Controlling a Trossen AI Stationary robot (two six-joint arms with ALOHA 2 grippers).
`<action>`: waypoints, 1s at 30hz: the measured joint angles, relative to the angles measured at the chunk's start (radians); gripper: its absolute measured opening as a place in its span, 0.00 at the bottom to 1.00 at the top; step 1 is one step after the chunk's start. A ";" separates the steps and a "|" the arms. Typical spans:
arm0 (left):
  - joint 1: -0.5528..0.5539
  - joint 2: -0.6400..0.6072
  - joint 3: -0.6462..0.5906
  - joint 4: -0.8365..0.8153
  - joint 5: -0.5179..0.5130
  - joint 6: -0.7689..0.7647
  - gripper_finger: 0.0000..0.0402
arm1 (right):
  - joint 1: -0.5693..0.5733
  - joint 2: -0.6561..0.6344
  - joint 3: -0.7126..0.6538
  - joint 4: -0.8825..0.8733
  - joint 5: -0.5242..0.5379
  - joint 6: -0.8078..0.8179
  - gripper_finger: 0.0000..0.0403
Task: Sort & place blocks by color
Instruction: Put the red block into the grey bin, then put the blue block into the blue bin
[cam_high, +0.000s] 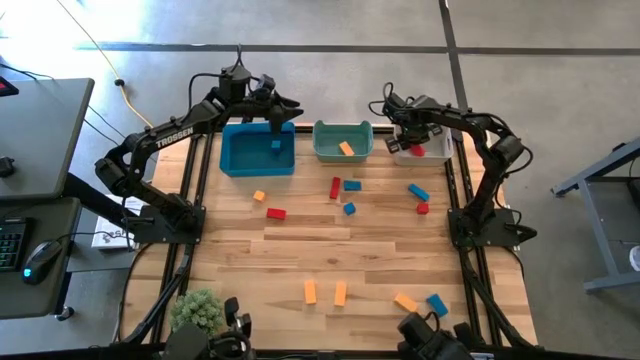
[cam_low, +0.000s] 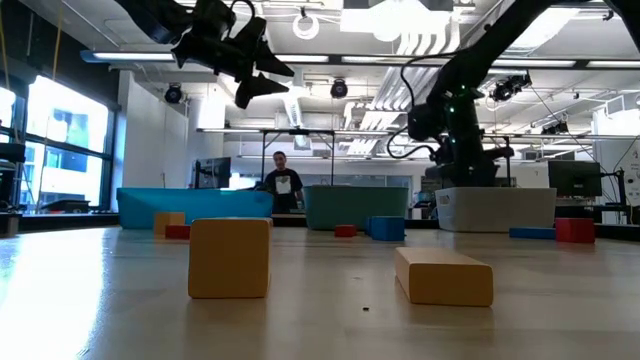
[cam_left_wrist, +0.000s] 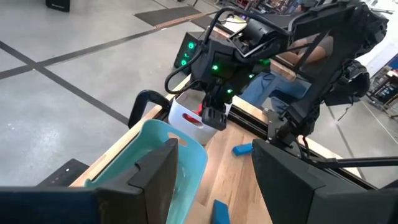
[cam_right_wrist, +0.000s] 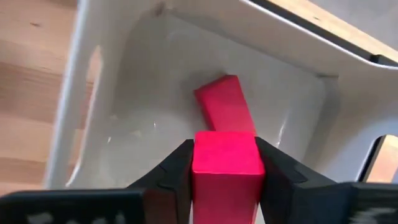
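Wooden table (cam_high: 300, 240), scattered blocks (cam_high: 276, 213), grey concrete floor (cam_high: 330, 70), bright ceiling lights (cam_low: 400, 45)

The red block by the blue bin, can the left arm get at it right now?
Probably yes: the left gripper hangs open and empty over the blue bin, and the red block lies uncovered nearby.

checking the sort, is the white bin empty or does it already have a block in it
Not empty: a red block lies in the white bin, below another red block between the right gripper fingers.
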 joint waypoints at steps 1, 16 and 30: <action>-0.002 0.000 0.000 0.000 0.000 0.000 0.49 | -0.001 0.000 -0.002 0.001 0.005 0.000 0.33; -0.036 0.000 0.000 -0.004 -0.052 0.000 0.49 | 0.016 0.000 0.123 -0.109 0.004 -0.009 0.48; -0.108 0.000 0.000 -0.175 -0.228 -0.008 0.49 | 0.181 0.000 0.246 -0.190 -0.367 -0.144 0.48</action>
